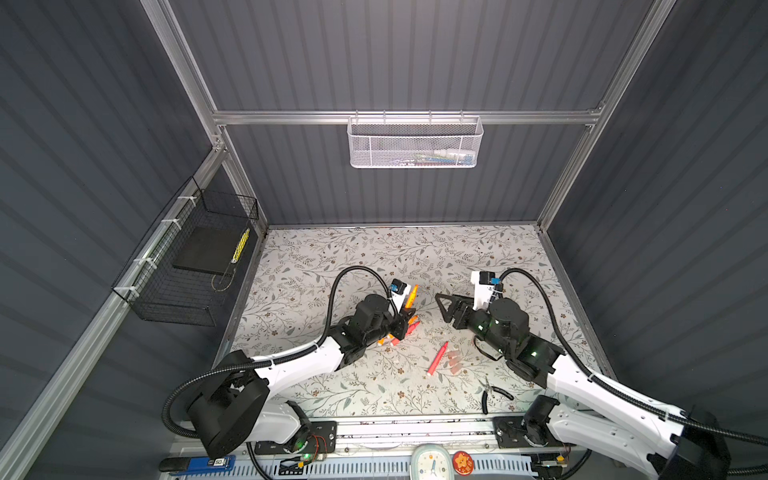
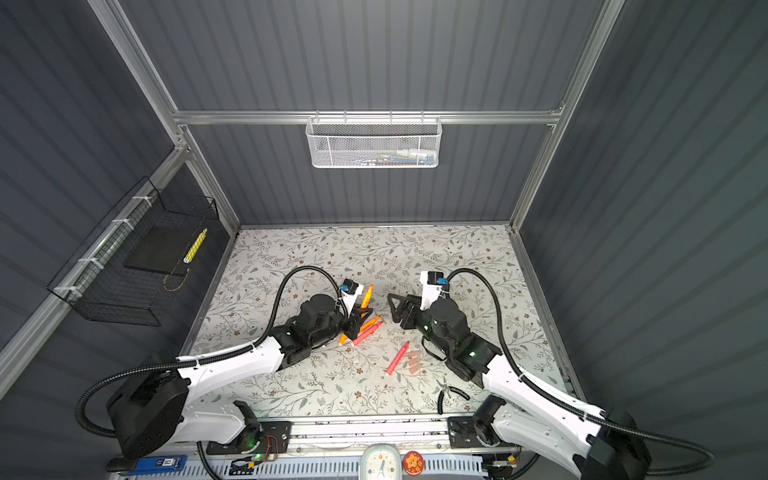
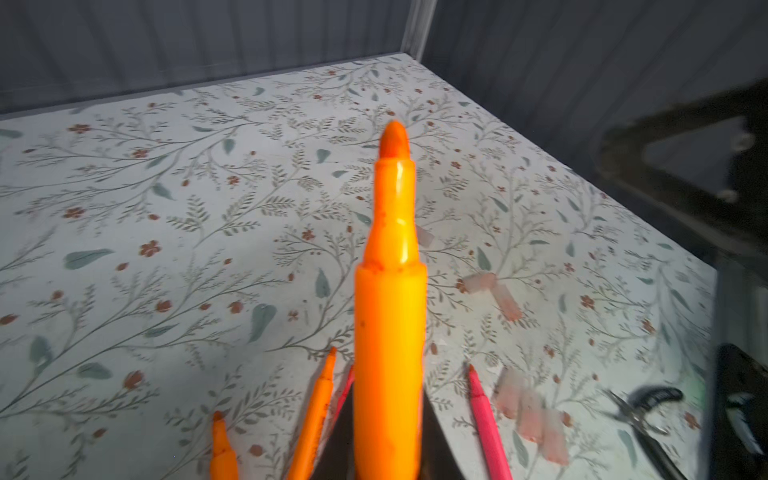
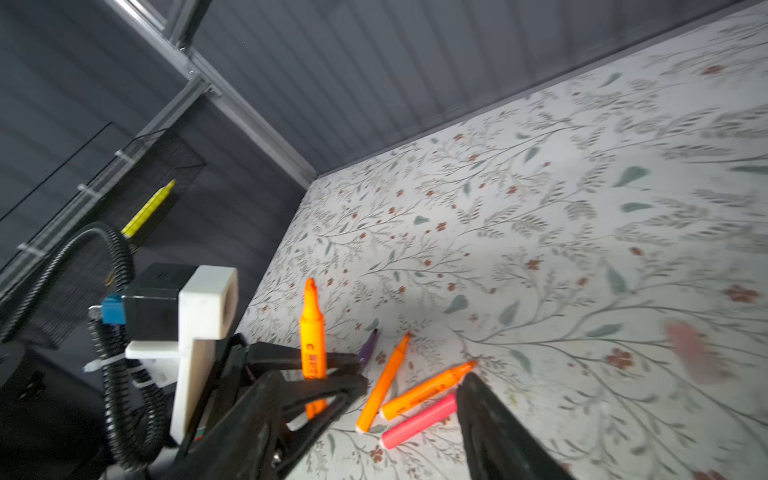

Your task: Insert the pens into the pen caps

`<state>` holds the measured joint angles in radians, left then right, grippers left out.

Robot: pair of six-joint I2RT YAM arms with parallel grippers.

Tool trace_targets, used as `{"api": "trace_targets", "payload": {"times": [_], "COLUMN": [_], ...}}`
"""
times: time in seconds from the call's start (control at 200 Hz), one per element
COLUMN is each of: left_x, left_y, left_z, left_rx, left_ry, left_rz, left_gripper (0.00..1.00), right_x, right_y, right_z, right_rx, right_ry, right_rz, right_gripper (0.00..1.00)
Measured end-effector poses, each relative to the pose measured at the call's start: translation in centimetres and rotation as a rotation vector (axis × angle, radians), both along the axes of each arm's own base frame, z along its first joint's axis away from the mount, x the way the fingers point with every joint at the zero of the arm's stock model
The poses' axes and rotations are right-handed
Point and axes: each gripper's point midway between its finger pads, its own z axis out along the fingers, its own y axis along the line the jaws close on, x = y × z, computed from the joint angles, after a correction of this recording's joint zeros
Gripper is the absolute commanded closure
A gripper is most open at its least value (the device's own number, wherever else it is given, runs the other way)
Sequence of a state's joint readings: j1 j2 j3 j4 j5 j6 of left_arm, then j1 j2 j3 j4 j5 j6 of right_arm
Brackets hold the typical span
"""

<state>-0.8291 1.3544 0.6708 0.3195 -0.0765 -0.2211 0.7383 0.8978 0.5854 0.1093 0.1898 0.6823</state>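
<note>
My left gripper (image 1: pixel 400 323) (image 3: pixel 390 453) is shut on an orange pen (image 1: pixel 411 296) (image 3: pixel 390 291), which stands nearly upright with its uncapped tip up. Two more orange pens (image 4: pixel 384 382) (image 4: pixel 428 390), a pink-red pen (image 4: pixel 419 419) and a purple pen (image 4: pixel 368 347) lie on the mat right beside that gripper. Another pink-red pen (image 1: pixel 437 358) lies further to the right, next to a cluster of pale-pink pen caps (image 1: pixel 455 360) (image 3: pixel 528 415). Other caps (image 3: pixel 494 291) lie loose on the mat. My right gripper (image 1: pixel 442 305) (image 4: pixel 411 386) hangs open and empty, facing the held pen.
Black-handled pliers (image 1: pixel 492 392) lie near the front right of the floral mat (image 1: pixel 332 257). A white mesh basket (image 1: pixel 415 143) hangs on the back wall. On the left wall a black wire basket (image 1: pixel 191 257) holds a yellow marker.
</note>
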Motion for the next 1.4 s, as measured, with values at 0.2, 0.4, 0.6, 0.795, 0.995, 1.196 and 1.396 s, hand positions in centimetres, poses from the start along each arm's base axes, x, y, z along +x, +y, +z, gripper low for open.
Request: {"api": "trace_targets", "payload": {"times": [0.2,0.4,0.6,0.795,0.995,1.196,1.396], "left_x": [2.7,2.8,2.6,2.5,2.5,2.5,2.5], "left_y": [3.5,3.9,4.0,4.0,3.9,3.8,3.8], "left_z": [-0.9,-0.2,1.1,1.1,1.1,0.7,0.6], "left_rx": [0.075,0.069,0.038,0.038,0.036,0.042,0.045], "left_ry": [-0.007,-0.022,-0.045,-0.043,-0.042,-0.033,-0.030], "left_rz": [0.199,0.214,0.211,0.208,0.204,0.197,0.197], "left_gripper": [1.00,1.00,1.00,1.00,1.00,1.00,1.00], "right_x": [1.8,4.6,5.1,4.5,5.3,6.4,6.7], "right_y": [-5.2,-9.3,-8.5,-7.5,-7.0,-6.8,-8.2], "right_z": [-1.6,-9.2,-15.2,-17.0,-18.0,-19.0,-19.9], "right_rx": [-0.223,-0.417,-0.506,-0.510,-0.521,-0.526,-0.518], "right_ry": [0.099,0.391,0.631,0.701,0.732,0.755,0.792], "right_rz": [-0.201,-0.273,-0.171,-0.104,-0.091,-0.101,-0.138], "right_gripper": [0.43,0.57,0.67,0.85,0.88,0.92,0.94]}}
